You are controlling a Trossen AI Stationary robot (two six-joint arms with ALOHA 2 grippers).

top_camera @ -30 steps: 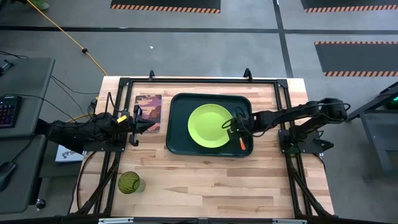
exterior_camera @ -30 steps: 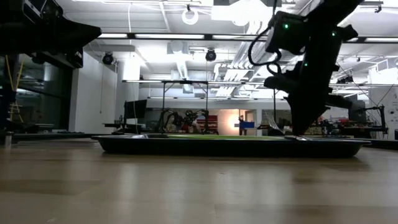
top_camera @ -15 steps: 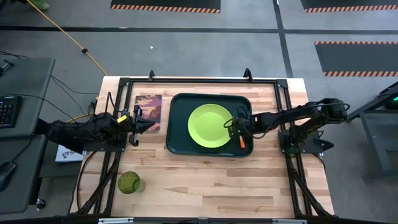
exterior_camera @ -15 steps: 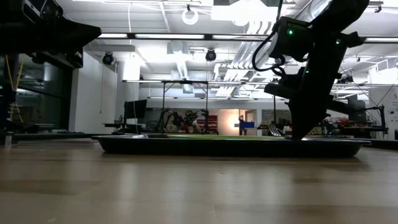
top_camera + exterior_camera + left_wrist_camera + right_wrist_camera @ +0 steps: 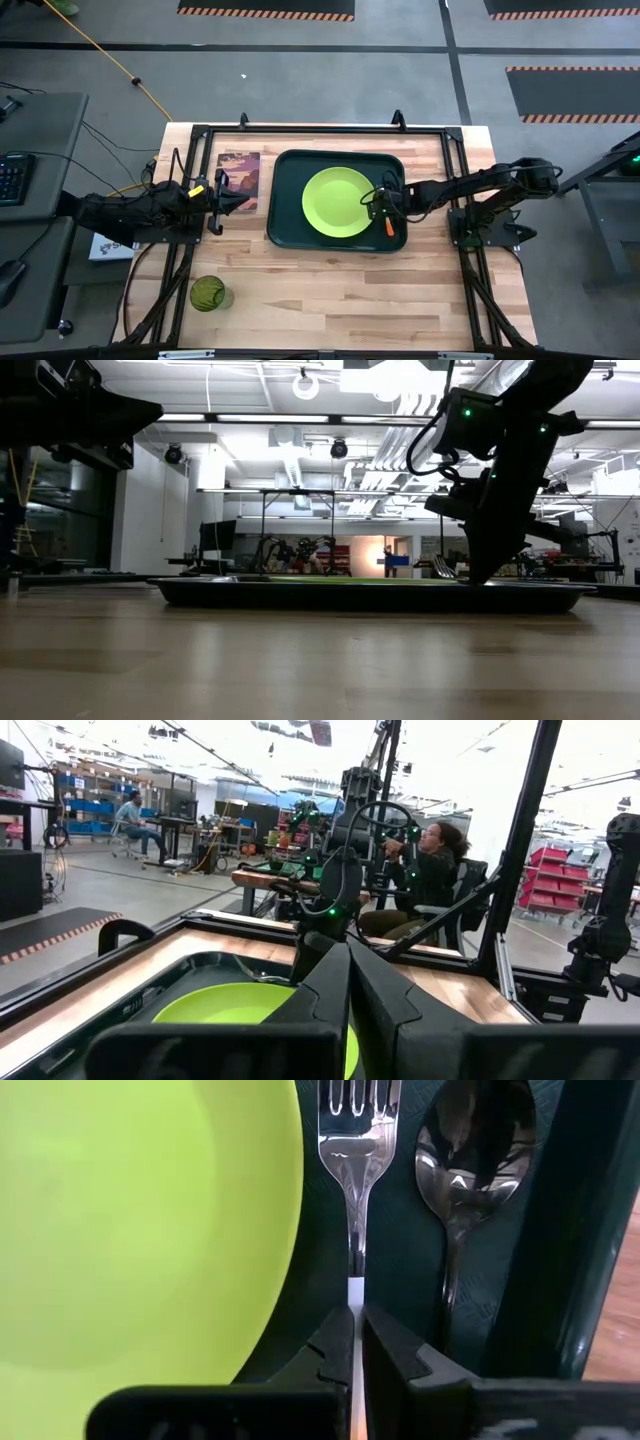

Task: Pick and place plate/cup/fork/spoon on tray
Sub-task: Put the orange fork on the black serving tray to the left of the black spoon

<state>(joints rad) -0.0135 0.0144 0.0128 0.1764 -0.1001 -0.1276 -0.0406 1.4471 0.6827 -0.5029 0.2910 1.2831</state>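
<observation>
The lime-green plate [image 5: 338,202] lies in the dark-green tray [image 5: 290,235]. My right gripper [image 5: 379,206] is low over the tray's right side, shut on the fork [image 5: 357,1140]. The fork's orange handle [image 5: 389,229] sticks out toward the near edge. The spoon [image 5: 472,1150] lies in the tray beside the fork, between it and the tray's right rim. The cup [image 5: 208,293] stands on the table near the near left corner. My left gripper [image 5: 228,197] is shut and empty, left of the tray. My right gripper pinches the fork's handle between its two fingers, at the white part behind the metal neck. The fingers lie along the fork and slant down from the table's right. The tines [image 5: 357,1102] point away from the gripper, between the plate's edge and the spoon.
A picture card [image 5: 238,176] lies on the table left of the tray, under my left gripper. A black frame [image 5: 300,130] runs round the table. People sit at desks in the room beyond.
My right gripper, with the fork, has gone a little toward the table's right edge and slightly down, then stayed still.
</observation>
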